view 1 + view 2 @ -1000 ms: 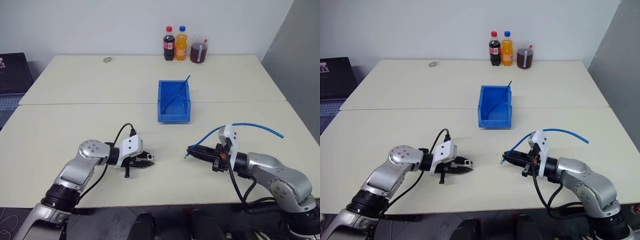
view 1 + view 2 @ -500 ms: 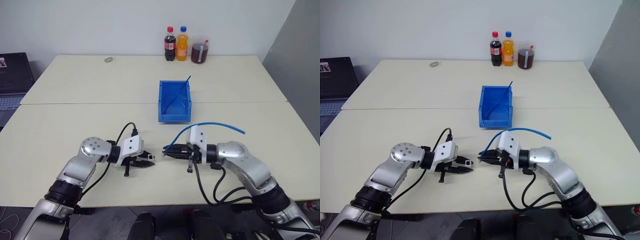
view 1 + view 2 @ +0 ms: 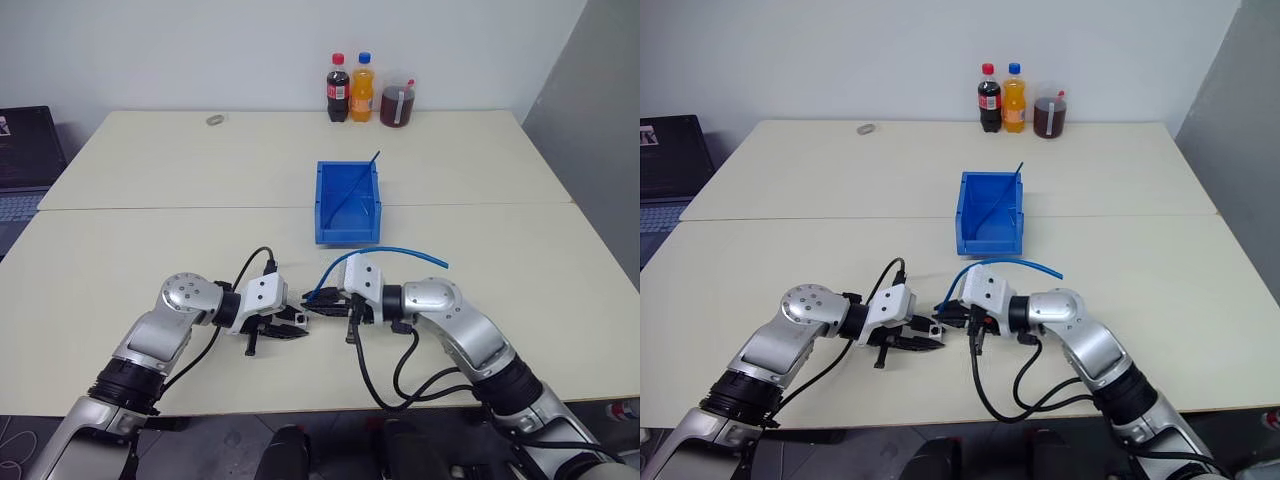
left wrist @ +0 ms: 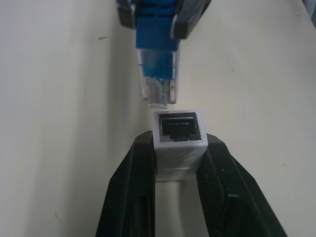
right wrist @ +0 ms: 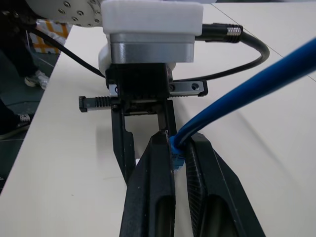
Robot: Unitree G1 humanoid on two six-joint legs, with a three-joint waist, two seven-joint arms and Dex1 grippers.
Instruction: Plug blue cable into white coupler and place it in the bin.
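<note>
From the head cameras, the two arms meet over the near half of the pale table (image 3: 120, 250). The left gripper (image 3: 296, 326) points to the robot's right and the right gripper (image 3: 316, 306) points to its left, tips almost meeting. The blue cable (image 3: 400, 252) rises from the right gripper in an arc above the right forearm and ends free in the air. The bin (image 3: 349, 203) sits further back near the table's middle, well apart from both grippers, with a thin blue strand (image 3: 358, 184) leaning inside against its far right corner. Two bottles (image 3: 363, 88) and a jug stand at the far edge, and a small grey object (image 3: 214, 120) lies at the far left.

In the left wrist view, the left gripper's fingers (image 4: 133, 182) are clamped on the white coupler (image 4: 178, 134), whose dark socket faces outward. The cable's clear-blue plug (image 4: 158, 74) hangs just beyond the socket, slightly off to one side, seemingly apart from it, though the gap is hard to judge.

In the right wrist view, the right gripper's fingers (image 5: 158, 177) are pinched tight on the cable just behind its plug, facing the left gripper close ahead.
</note>
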